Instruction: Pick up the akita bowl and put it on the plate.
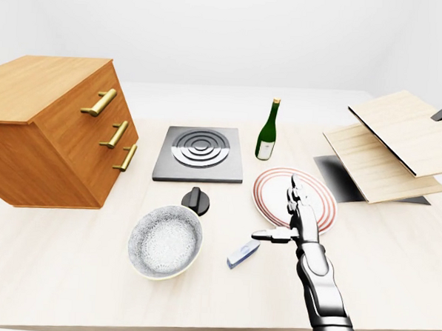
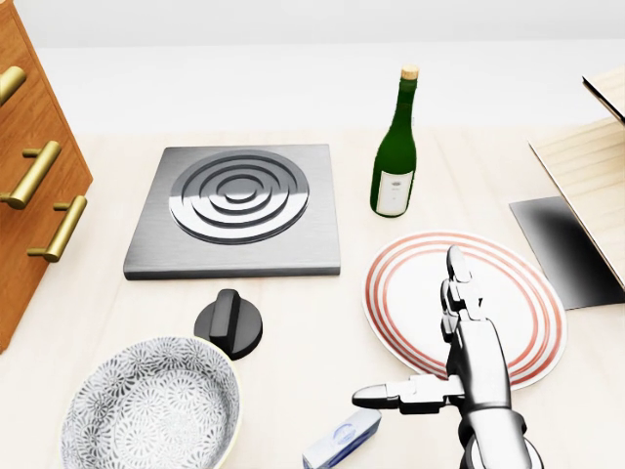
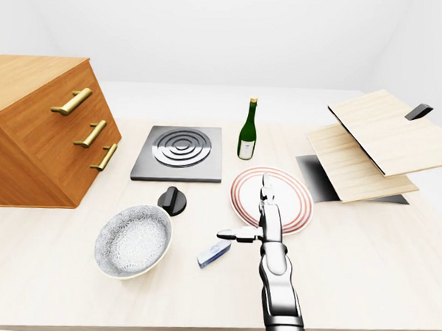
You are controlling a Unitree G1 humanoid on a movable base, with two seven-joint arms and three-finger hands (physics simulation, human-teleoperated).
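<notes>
The akita bowl (image 1: pixel 165 241), white with a grey speckled pattern inside, sits upright on the table at the lower left of centre. The plate (image 1: pixel 273 191), white with red rings, lies to its right. My right hand (image 1: pixel 287 213) rises from the bottom of the views and hovers over the plate's lower edge, fingers straight and thumb stretched left, open and holding nothing. It is well apart from the bowl. My left hand does not show in any view.
A black knob (image 1: pixel 196 200) lies just above the bowl. A small blue-white object (image 1: pixel 243 253) rests between bowl and hand. A green bottle (image 1: pixel 267 131), a stove plate (image 1: pixel 200 153), a wooden drawer cabinet (image 1: pixel 56 129) and slanted wooden boards (image 1: pixel 392 148) stand around.
</notes>
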